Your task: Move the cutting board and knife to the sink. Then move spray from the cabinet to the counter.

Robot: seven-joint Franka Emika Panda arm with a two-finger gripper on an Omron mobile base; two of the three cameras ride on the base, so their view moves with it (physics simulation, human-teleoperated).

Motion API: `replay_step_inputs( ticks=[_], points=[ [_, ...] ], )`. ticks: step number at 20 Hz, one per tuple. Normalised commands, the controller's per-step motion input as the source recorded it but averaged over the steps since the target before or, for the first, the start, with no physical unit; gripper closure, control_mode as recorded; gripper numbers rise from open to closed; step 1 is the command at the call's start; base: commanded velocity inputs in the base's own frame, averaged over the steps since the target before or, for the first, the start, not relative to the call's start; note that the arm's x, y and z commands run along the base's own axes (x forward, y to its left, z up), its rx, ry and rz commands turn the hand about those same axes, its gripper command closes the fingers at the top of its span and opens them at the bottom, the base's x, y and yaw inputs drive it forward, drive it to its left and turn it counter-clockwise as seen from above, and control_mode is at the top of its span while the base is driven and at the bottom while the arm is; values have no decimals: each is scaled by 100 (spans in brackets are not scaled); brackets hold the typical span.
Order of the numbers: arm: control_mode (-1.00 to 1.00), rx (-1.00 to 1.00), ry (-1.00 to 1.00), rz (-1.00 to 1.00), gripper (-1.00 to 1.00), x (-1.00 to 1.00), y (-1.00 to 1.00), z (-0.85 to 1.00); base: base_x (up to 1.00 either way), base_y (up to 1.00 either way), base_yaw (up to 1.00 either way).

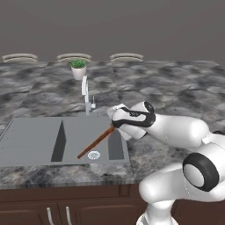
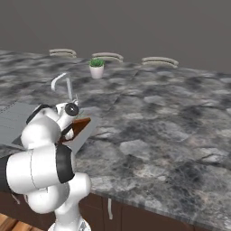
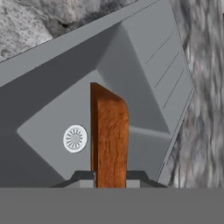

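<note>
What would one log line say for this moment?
fingers: shut on brown board | board: tilted over sink | drain: below | plant: behind faucet

You have one sink (image 1: 30,140) set into one countertop (image 1: 176,83), with a single faucet (image 1: 85,94) behind it and a single round drain (image 1: 93,154) in the basin floor. One brown wooden piece (image 1: 96,141), the cutting board, slants over the basin. One potted plant (image 1: 78,69) stands at the back. Count three curved chair backs (image 1: 73,56) along the far edge, and two handles (image 1: 58,214) on the doors below you.
</note>
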Motion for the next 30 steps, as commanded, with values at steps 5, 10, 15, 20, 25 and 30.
replay_step_inputs(
  ticks=[5, 10, 15, 20, 25, 30],
  points=[
    [-100, -1, 11, 3, 100, 0, 20, -52, 0, 0, 0],
    [-100, 0, 1, 1, 100, 0, 10, -39, 0, 0, 0],
    [-100, 8, -7, 0, 100, -10, 0, -51, 0, 0, 0],
    [-100, 17, -18, 0, 100, -28, 0, -18, 0, 0, 0],
    [-100, 3, -5, 0, 100, 0, -4, 0, 0, 0, 0],
    [-100, -1, 3, 0, 100, 11, 5, -26, 0, 0, 0]
  ],
)
